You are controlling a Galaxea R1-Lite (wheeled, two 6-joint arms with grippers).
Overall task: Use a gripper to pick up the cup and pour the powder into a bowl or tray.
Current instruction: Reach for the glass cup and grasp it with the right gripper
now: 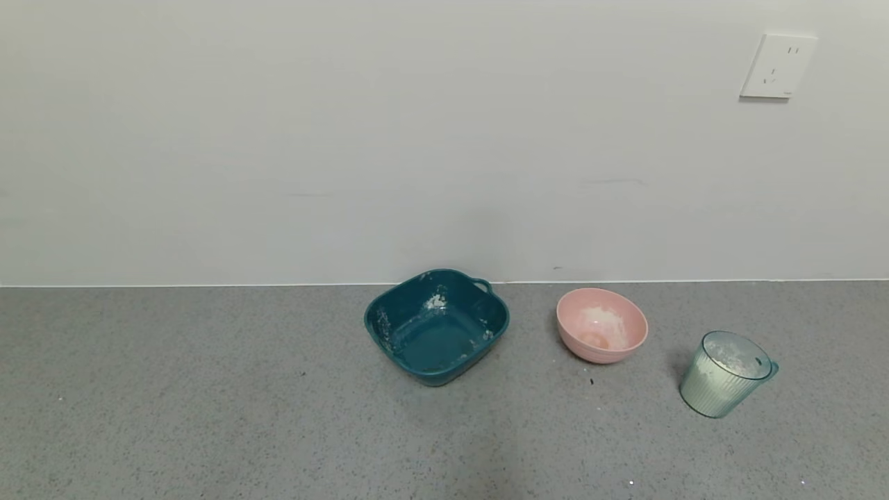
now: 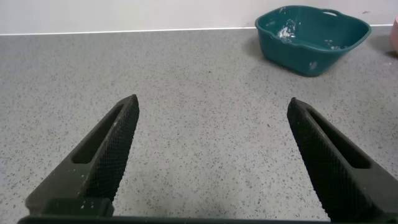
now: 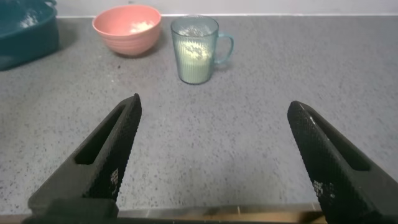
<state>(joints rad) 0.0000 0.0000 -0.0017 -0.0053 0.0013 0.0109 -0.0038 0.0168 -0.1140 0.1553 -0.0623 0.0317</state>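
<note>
Black fingers (image 3: 106, 158) of the right gripper (image 3: 211, 158) are filling the near edge of the right wrist view, spread wide and holding nothing, hovering over grey speckled counter (image 1: 208, 389). Beyond the gap the cup (image 3: 195, 48) is standing upright on the counter, well apart from the gripper, its handle pointing away from the pink bowl (image 3: 127, 28). White powder (image 3: 194, 53) is sitting inside the cup, clinging to the ribbed wall. Bowl is resting just beside the cup, not touching it, with powder residue on its inner wall. Left gripper (image 2: 211, 158) is likewise hanging well above bare counter, its fingers (image 2: 106, 155) gaping wide and empty; the teal basin (image 2: 311, 37) is lying well ahead of it. From the head view neither arm is showing. Three vessels are lining up near the wall (image 1: 278, 139): basin (image 1: 436, 326) at centre with white smears inside, bowl (image 1: 601, 325) to its right, cup (image 1: 725, 373) farther right and nearer the robot, powder (image 1: 722, 364) heaped within. A white socket (image 1: 778, 66) is sitting high on the wall at right.
</note>
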